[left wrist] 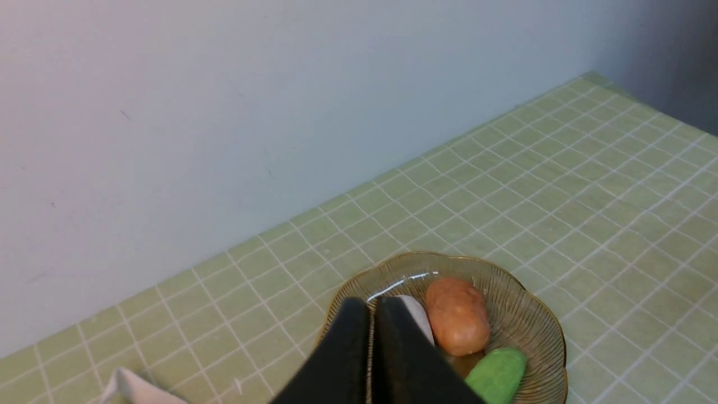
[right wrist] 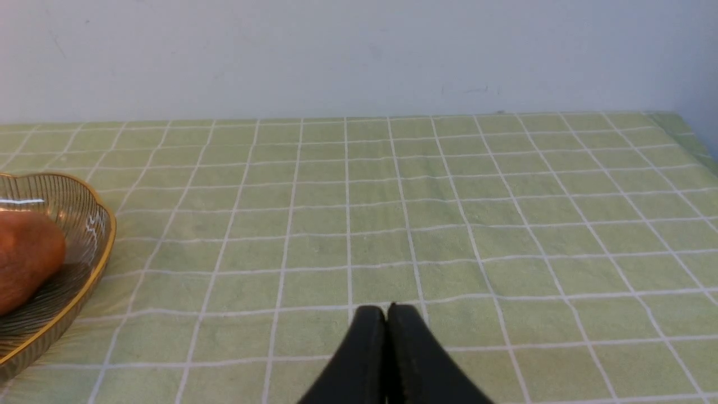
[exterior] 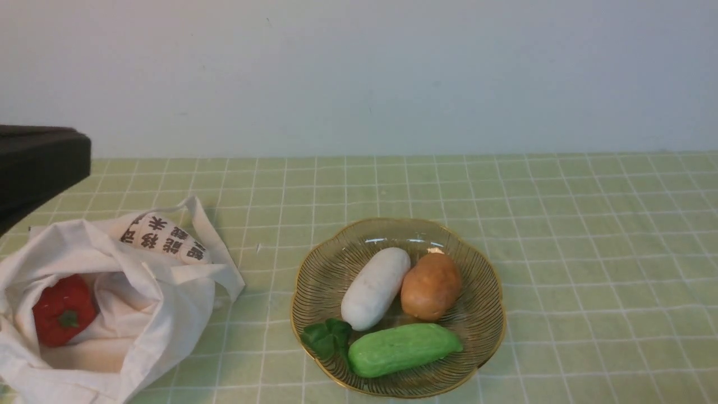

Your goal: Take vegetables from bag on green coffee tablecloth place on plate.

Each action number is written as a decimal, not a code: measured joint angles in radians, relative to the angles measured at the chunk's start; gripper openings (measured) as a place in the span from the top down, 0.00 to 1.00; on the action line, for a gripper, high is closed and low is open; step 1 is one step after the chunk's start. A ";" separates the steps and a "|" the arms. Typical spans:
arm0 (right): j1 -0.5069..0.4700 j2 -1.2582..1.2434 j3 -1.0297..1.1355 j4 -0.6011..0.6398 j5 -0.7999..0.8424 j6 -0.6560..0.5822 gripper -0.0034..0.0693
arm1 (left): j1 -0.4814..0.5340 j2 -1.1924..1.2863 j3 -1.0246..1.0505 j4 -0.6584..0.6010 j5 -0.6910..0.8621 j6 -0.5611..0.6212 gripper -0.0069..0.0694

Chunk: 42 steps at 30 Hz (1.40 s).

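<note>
Front view: shallow amber glass plate with scalloped gold rim (exterior: 493,269) sits on green gridded tablecloth (exterior: 561,235), central, probably so either arm can reach it. On it: smooth orange-brown potato-like vegetable (exterior: 431,287), long white oblong vegetable (exterior: 374,289), ribbed green oblong vegetable (exterior: 404,349), dark green leafy vegetable (exterior: 328,338) near the rim. Laid close together, likely to fit the shallow dish; its raised edge should stop rolling. Shiny red bell pepper (exterior: 64,311) lies inside soft white cloth bag (exterior: 179,314), whose mouth gapes, presumably for access from above; looks like the one left to move. Left hand (left wrist: 374,303): fingertips together, nothing held. Right hand (right wrist: 388,310): also closed, empty, away from the bag, likely because the left side does this job. Next would be left withdrawing out of view, the pepper still in the bag; loose cloth could snag.
</note>
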 joint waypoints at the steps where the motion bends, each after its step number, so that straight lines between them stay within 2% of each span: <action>1: 0.000 0.000 0.000 0.000 0.000 0.000 0.97 | 0.020 -0.023 0.020 -0.002 -0.014 0.000 0.92; 5: 0.000 0.000 0.000 0.000 0.000 0.000 0.97 | 0.158 -0.148 0.190 -0.023 -0.101 0.000 0.92; 6: 0.000 0.000 0.000 0.000 0.000 0.000 0.97 | 0.230 -0.208 0.297 -0.037 -0.157 0.000 0.92; 7: 0.000 0.000 0.000 0.000 0.000 0.000 0.97 | 0.248 -0.223 0.309 -0.039 -0.168 0.000 0.92; 8: 0.000 0.000 0.000 0.000 0.000 0.000 0.97 | 0.331 -0.299 0.429 -0.055 -0.222 0.000 0.92; 10: 0.000 0.000 0.000 0.000 0.000 0.000 0.97 | 0.369 -0.337 0.487 -0.060 -0.244 0.000 0.92; 11: 0.000 0.000 0.000 0.000 0.000 0.000 0.97 | 0.429 -0.402 0.584 -0.075 -0.271 0.000 0.92; 16: 0.000 0.000 0.000 0.000 0.000 0.000 0.97 | 0.524 -0.528 0.785 -0.085 -0.284 0.000 0.92; 25: 0.000 0.000 0.000 0.000 0.000 0.000 0.97 | 0.537 -0.618 0.974 -0.085 -0.292 0.000 0.92; 35: 0.000 0.000 0.000 0.000 0.000 0.000 0.97 | 0.542 -0.618 0.983 -0.089 -0.333 0.009 0.92; 42: 0.000 0.000 0.000 0.000 0.000 0.000 0.97 | 0.542 -0.618 0.983 -0.100 -0.333 0.092 0.92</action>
